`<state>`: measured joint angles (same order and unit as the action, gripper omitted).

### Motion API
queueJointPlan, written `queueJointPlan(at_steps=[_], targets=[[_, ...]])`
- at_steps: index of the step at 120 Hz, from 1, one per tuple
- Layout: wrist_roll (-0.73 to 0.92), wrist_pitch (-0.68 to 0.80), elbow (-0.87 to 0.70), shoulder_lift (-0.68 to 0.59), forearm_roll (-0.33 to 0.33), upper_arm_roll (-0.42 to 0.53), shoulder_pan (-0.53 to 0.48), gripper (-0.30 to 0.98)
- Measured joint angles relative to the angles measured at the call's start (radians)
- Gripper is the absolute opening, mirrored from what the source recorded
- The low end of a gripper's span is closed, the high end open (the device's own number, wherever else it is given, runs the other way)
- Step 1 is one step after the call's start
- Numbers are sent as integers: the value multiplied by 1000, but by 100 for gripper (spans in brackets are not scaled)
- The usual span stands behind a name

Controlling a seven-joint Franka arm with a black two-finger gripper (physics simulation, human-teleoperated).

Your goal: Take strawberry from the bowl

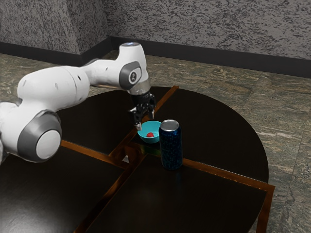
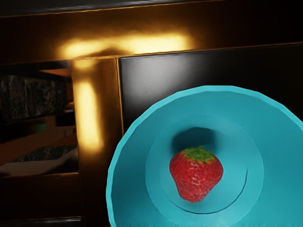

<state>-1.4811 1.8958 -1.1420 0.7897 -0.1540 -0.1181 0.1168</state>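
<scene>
Dark round worktop (image 1: 218,126), a white robot arm (image 1: 53,87) reaching over it, its black fingers (image 1: 139,126) spread apart.
Below the fingers, the worktop is crossed by reddish-brown strips (image 1: 218,171). A dark blue can (image 1: 171,148) with a silver top stands upright on it, near the fingers, toward the exterior view's right. A turquoise bowl (image 2: 132,165) sits just below the fingers, near the can. Inside it, lower than the fingers and apart from both, the red strawberry (image 2: 196,175) lies at the bottom, topped with green leaves (image 2: 200,154).
</scene>
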Motion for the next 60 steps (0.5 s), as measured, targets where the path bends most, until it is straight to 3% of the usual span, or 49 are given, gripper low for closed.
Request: queueJointPlan(at_steps=[60], targets=[[-25,27,19,18,4,1,2,36]])
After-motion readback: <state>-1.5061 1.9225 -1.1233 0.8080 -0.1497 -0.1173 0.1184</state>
